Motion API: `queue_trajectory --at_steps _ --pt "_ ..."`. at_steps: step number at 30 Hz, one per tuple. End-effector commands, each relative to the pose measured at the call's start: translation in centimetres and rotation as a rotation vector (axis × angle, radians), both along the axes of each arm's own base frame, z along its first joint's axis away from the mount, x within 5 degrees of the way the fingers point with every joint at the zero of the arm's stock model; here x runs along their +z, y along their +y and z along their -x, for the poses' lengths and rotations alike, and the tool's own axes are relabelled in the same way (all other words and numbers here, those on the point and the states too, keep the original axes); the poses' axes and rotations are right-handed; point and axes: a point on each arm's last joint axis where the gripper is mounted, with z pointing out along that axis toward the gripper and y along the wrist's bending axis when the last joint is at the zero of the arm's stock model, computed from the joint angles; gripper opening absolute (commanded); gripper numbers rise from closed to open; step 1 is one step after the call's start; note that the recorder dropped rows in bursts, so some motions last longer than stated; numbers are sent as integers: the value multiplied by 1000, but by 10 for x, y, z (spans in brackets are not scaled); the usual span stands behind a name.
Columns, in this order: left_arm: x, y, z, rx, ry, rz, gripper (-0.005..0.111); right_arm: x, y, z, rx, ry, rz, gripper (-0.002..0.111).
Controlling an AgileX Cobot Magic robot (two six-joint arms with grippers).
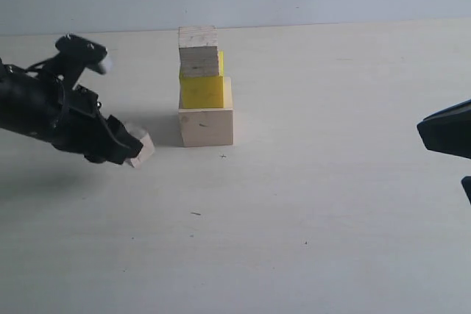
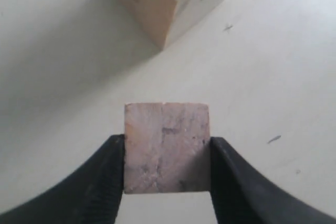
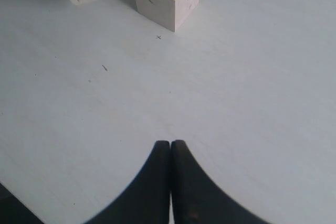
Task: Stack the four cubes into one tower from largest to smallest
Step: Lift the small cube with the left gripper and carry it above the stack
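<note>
Toward the far edge of the bench [image 1: 331, 204], about midway along it, three cubes stand stacked. The large pale cube [image 1: 206, 126] is lowest, the yellow cube [image 1: 201, 91] sits on it flush to its left side, and the grainy wooden cube [image 1: 199, 53] tops those two. The small cube [image 1: 141, 149] is left of the stack and nearer the front edge, clamped between the jaws of the left end effector [image 2: 167, 141]. It looks tilted, and it has cleared the surface.

By the right edge, the right end effector [image 3: 170, 148] hangs with its fingers pressed together, holding nothing.

The step in hand looks like carrying the last cube up. I would raise it well above the grainy cube before moving sideways, since a low path from the left could clip the column. The tilt should be levelled out first. Then it should be centred over the grainy cube, not over the base, because the upper cubes sit off to the left. A straight descent, a gentle release and a vertical retreat should keep the narrow column steady.
</note>
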Motion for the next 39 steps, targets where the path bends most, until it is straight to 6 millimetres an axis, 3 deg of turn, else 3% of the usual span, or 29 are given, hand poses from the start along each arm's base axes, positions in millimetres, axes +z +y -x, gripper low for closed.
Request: queue_trajectory --at_steps 1,7,16,22,30,39 --pt "49 0 3 -95 -83 -37 0 0 0 1 7 -6 -1 0" --pt "110 9 -6 -168 -94 -204 0 0 0 1 11 -8 3 0" --pt "184 -2 -27 -271 -202 -191 0 0 0 1 10 -10 -1 0" --pt "192 -21 -46 -403 -147 -110 0 0 1 2 11 3 -16 0" --pt "188 -35 -80 -522 -239 -117 0 0 3 3 10 29 -40 0" --pt "175 -52 -91 -654 -278 -62 0 -1 2 4 9 43 -30 0"
